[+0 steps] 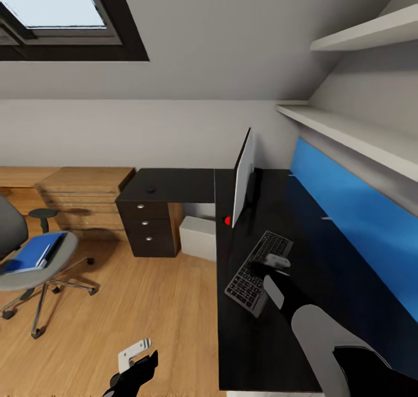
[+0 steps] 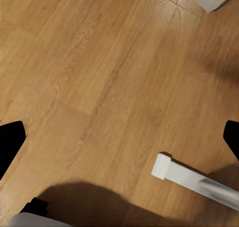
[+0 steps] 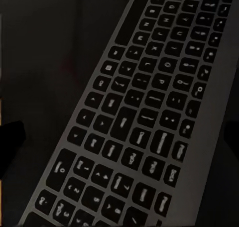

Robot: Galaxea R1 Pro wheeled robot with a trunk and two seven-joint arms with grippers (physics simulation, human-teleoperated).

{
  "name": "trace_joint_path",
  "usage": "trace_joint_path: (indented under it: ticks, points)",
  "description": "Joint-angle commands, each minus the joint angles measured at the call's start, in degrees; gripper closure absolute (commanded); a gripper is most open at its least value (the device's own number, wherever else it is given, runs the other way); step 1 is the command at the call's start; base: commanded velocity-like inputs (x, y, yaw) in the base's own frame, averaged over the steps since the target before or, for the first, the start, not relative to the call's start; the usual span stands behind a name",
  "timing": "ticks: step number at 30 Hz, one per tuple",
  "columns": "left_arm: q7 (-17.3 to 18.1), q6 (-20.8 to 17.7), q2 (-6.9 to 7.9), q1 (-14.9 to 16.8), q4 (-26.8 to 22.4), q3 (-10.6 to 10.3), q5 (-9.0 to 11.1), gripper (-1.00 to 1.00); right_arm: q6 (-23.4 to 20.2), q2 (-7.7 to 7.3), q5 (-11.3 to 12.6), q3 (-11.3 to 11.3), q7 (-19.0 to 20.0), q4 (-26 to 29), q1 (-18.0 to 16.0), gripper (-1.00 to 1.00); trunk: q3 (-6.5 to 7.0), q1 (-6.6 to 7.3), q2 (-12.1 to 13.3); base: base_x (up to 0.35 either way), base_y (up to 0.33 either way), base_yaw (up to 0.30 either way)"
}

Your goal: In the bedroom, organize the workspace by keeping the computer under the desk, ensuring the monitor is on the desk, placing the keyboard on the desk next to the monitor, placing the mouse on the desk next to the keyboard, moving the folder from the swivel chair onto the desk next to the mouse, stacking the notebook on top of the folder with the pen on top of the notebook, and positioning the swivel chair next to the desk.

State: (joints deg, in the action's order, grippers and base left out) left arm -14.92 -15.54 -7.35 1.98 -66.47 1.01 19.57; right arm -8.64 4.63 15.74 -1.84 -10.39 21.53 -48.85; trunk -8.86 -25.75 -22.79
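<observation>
The keyboard [image 1: 258,272] [image 3: 144,117] lies at an angle on the black desk [image 1: 325,281], in front of the monitor [image 1: 244,176], which I see edge-on. My right gripper [image 1: 276,263] [image 3: 119,142] hovers just above the keyboard, open, with nothing between its fingers. The mouse [image 1: 151,189] sits on the desk's far left wing, above the drawers. Under the desk stands the light grey computer [image 1: 197,237]. At the left, the swivel chair [image 1: 14,228] carries the blue folder [image 1: 28,255], with the dark notebook [image 1: 56,247] at the folder's edge. My left gripper [image 1: 139,356] [image 2: 119,137] hangs open over the wooden floor.
A wooden dresser [image 1: 87,194] stands behind the chair. A blue wall panel [image 1: 354,228] and shelves [image 1: 348,136] run along the desk's right side. A white bar [image 2: 194,179] lies on the floor below the left gripper.
</observation>
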Motion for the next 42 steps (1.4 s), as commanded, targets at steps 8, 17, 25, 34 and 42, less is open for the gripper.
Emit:
trace_joint_path:
  ticks: [8, 17, 25, 34, 42]
  points:
    - [-0.37, -0.26, -0.04, 0.04, -0.06, 0.03, 0.56, -1.00, 1.60, -0.09, -0.27, -0.17, -0.20, 0.08, -0.02, -1.00, -0.31, -0.03, -0.13, 0.000, 0.000, 0.070]
    - [-0.29, -0.20, -0.10, 0.04, -0.13, -0.03, 0.56, -1.00, 6.75, 0.08, -9.49, 0.85, -0.56, -0.23, 0.06, -1.00, -0.33, -0.03, -0.13, 0.000, 0.000, 0.004]
    - [-0.28, -0.20, -0.12, 0.04, -0.15, -0.13, 0.56, -1.00, 9.07, 0.12, -12.97, 1.07, -0.68, -1.74, 0.12, -1.00, -0.33, -0.03, -0.13, 0.120, 0.010, 0.000]
    - [-0.40, -0.30, -0.18, 0.04, -4.51, -0.06, 0.63, -1.00, 9.17, 0.11, -12.91, 1.05, -0.75, -1.78, 0.07, -1.00, -0.33, -0.03, -0.13, 0.054, 0.007, 0.000]
    - [-0.61, -0.45, -0.21, 0.04, -6.30, -0.05, 0.73, -1.00, 9.21, 0.11, -12.76, 1.05, -0.72, -1.74, 0.07, -1.00, -1.40, -1.35, -2.53, 0.001, 0.000, 0.000]
